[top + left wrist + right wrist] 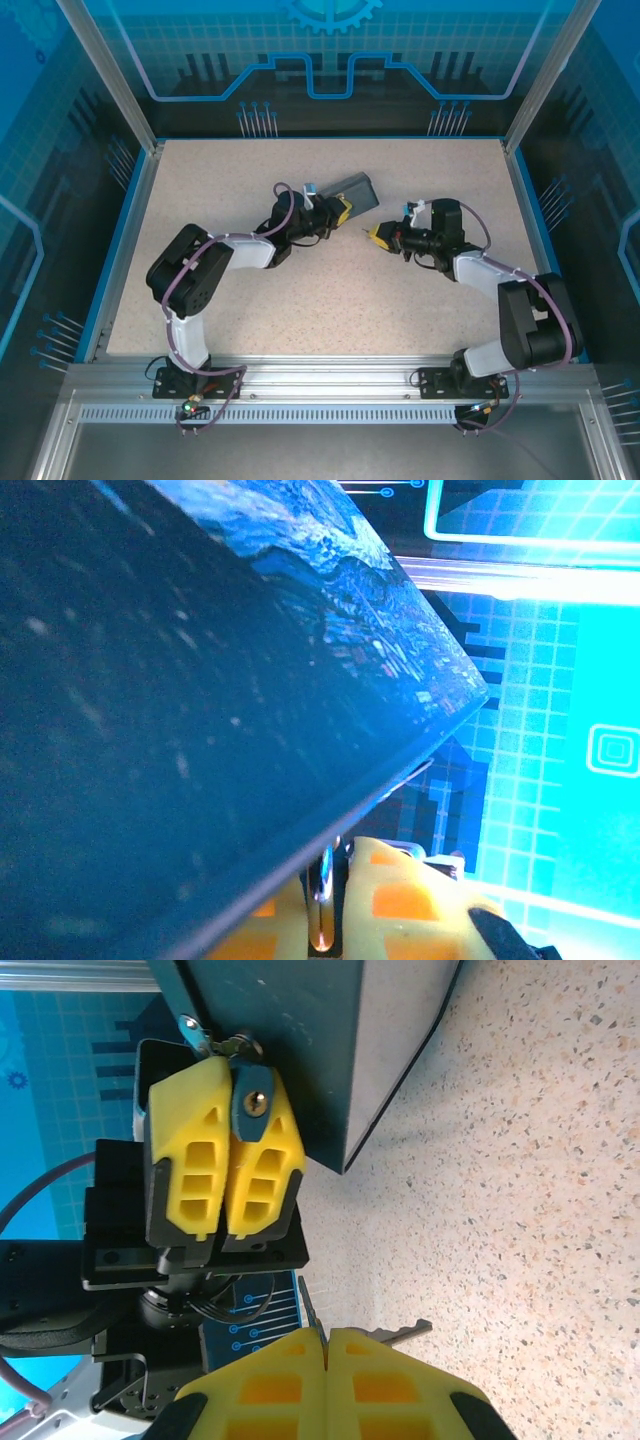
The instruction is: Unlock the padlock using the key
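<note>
My left gripper (343, 208) is shut on the small padlock (255, 1103), right at the near corner of the dark-blue painted box (356, 190). In the right wrist view the padlock's brass keyhole faces the camera between the left yellow fingers (190, 1160), with its metal shackle against the box (300, 1030). A sliver of shiny metal (322, 905) shows between those fingers in the left wrist view, under the box (200, 680). My right gripper (376, 236) is shut on the key (400, 1332). The key's blade sticks out sideways from the fingertips, a short gap from the padlock.
The box is held up tilted above the speckled tabletop (300, 300), which has open surface in front of both arms. Blue-lit enclosure walls and metal posts (110, 70) ring the table.
</note>
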Robot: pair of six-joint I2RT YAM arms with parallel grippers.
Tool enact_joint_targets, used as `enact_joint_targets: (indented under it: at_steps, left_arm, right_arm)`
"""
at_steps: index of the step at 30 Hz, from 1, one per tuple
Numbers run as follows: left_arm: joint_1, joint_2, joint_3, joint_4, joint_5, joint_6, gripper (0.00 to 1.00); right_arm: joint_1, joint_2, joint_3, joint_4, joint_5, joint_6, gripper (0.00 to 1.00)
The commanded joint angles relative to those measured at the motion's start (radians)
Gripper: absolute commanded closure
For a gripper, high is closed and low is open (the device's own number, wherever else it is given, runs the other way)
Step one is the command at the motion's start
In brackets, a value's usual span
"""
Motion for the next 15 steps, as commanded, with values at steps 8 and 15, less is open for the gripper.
enact_joint_targets:
  at_steps: [8, 15]
  left_arm:
    - [0.009, 0.007, 0.039, 0.101, 0.095, 0.021, 1.00]
    - [0.018, 0.042, 0.029, 0.190, 0.134, 0.009, 1.00]
  right_arm:
    - [0.009, 0.075, 0.017, 0.186, -0.025, 0.101, 1.00]
    - [0.004, 0.063, 0.003, 0.219, -0.041, 0.130, 1.00]
